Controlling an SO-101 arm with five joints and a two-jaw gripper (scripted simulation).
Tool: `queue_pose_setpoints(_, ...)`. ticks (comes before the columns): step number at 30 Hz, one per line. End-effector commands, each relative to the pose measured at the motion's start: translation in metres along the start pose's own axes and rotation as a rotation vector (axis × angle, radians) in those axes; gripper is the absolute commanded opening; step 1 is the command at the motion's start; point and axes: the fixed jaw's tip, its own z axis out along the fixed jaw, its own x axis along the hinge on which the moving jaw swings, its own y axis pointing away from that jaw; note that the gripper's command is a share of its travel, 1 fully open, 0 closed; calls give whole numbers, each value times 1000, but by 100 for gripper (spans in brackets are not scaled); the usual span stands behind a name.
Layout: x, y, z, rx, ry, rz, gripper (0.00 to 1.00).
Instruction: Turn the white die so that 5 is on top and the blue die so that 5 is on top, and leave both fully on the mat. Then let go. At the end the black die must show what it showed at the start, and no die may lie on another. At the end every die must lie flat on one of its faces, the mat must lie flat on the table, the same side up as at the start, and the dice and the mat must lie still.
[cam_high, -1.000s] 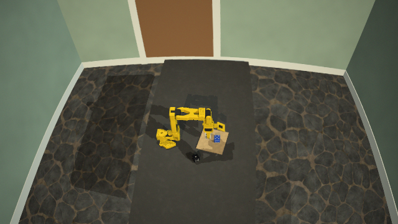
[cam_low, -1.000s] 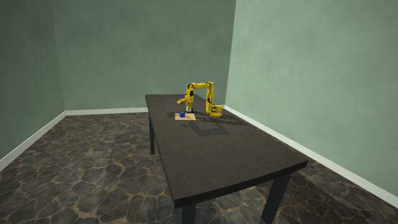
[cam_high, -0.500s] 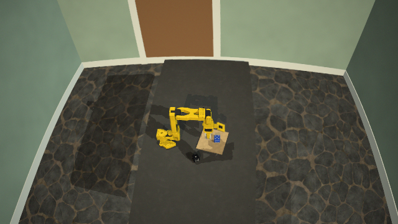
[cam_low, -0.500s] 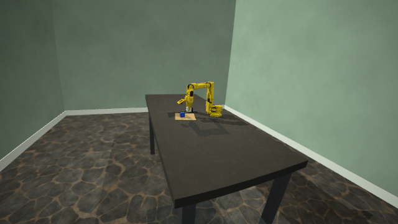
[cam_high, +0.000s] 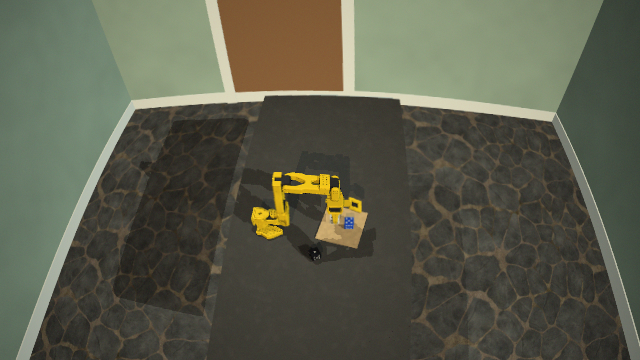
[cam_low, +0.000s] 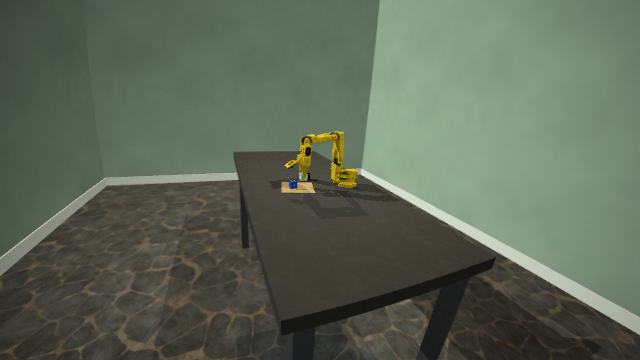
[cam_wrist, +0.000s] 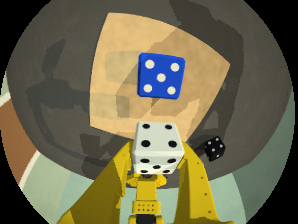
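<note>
My gripper (cam_high: 335, 220) (cam_low: 303, 178) (cam_wrist: 158, 150) points down and is shut on the white die (cam_high: 331, 220) (cam_low: 302, 176) (cam_wrist: 159, 135). In the wrist view its larger visible face shows 4 and the lower face, toward the palm, shows 5. It is near the mat's robot-side part; whether it touches the mat is unclear. The blue die (cam_high: 349, 223) (cam_low: 293, 184) (cam_wrist: 161, 77) lies flat on the tan mat (cam_high: 327, 236) (cam_low: 306, 190) (cam_wrist: 107, 40) with 5 on top, apart from the white die. The black die (cam_high: 314, 254) (cam_wrist: 215, 148) sits off the mat on the table.
The dark table (cam_high: 310, 310) (cam_low: 350, 240) carries the mat, the dice and the arm's base (cam_high: 269, 231) (cam_low: 347, 184). The black die stands beyond a mat corner. The yellow arm arches above the table from its base to the mat, casting shadows.
</note>
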Motion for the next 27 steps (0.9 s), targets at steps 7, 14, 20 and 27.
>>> queue_pose_setpoints(7,-5,-1,-3,-3,-54,2,0)
queue_pose_setpoints(14,-5,-1,-2,-3,-54,2,0)
queue_pose_setpoints(20,-5,-1,2,-3,-54,2,0)
queue_pose_setpoints(27,-5,-1,3,-3,-54,2,0)
